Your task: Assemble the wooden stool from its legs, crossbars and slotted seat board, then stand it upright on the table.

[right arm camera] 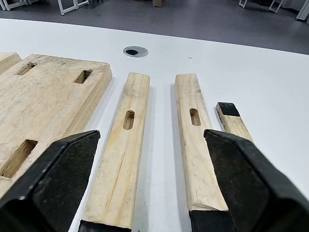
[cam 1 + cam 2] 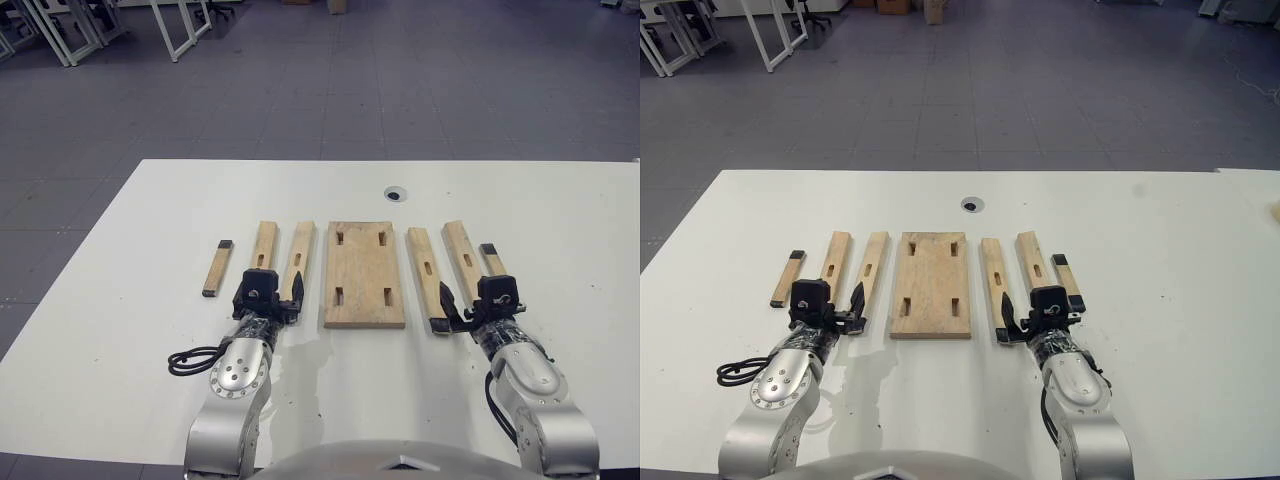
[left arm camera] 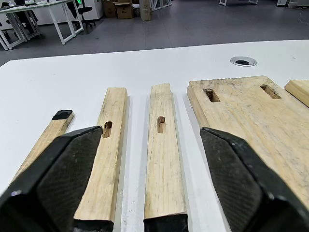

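White surface (image 2: 130, 330) is carrying every part flat and unjoined, mirrored, I judge, so each arm is getting its own set. Nearest me, my left fingers (image 3: 63, 179) are standing apart over the near ends of two slotted legs (image 2: 299, 255), my right fingers (image 1: 251, 183) apart over the other two, ready for a first pick. Between them the seat board (image 2: 364, 272) is lying pale and rough-grained, four slots showing; thin black-tipped crossbars (image 2: 217, 266) are flanking the outer legs.
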You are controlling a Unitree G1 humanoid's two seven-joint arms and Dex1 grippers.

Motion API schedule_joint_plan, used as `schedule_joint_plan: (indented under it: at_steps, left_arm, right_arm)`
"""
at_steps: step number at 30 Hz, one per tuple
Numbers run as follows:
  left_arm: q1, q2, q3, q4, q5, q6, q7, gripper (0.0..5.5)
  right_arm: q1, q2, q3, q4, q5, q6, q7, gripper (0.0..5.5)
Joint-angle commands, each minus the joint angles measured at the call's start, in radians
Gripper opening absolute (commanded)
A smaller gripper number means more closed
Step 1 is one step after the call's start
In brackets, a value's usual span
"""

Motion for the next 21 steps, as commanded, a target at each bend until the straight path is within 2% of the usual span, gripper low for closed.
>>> schedule_joint_plan:
  at_steps: [1,21]
  left_arm:
    - [0.012,-0.001,-0.001,0.011,0.004,-0.009,0.003,3.74]
    - [-0.018,0.025,0.014,0.020,-0.003,-0.005,-0.029,3.74]
  right_arm:
    - [-0.003,0.001,0.001,-0.003,0.013,0.016,0.003,3.96]
    - [0.019,0.025,0.017,-0.003,-0.001,0.008,-0.025,3.96]
